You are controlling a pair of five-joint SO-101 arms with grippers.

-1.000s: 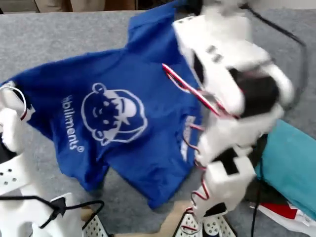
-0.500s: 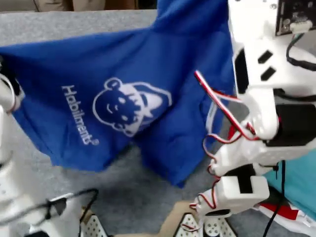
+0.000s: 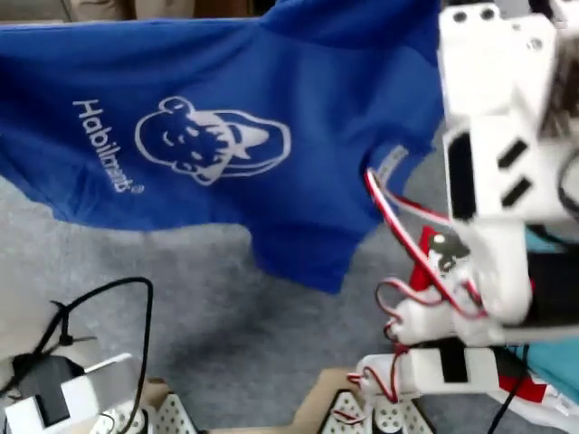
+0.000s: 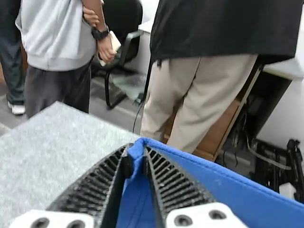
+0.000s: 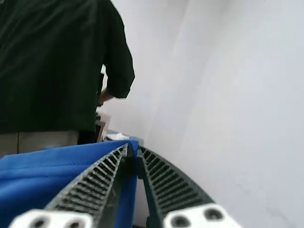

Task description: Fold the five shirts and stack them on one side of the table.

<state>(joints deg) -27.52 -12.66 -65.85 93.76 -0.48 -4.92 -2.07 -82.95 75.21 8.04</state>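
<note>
A blue shirt (image 3: 226, 145) with a white printed face hangs spread out above the grey table (image 3: 199, 298), lifted well off it. My left gripper (image 4: 135, 161) is shut on a blue shirt (image 4: 228, 190) edge, the cloth pinched between its black ribbed fingers (image 4: 95, 183). My right gripper (image 5: 132, 156) is shut on another edge of the blue shirt (image 5: 52, 175). A white arm (image 3: 498, 208) stands tall at the right of the high view, in front of the shirt's right side. The lower hem droops toward the table.
A teal shirt (image 3: 556, 348) lies at the right edge of the table, with a red and white one (image 3: 534, 393) under it. Black cable (image 3: 99, 316) and an arm base (image 3: 54, 398) sit at the near left. People stand beyond the table's far edge.
The blue shirt has been lifted off the table and pulled wide; it now hangs higher and farther back. Both arms have risen, the left one leaving the high view.
</note>
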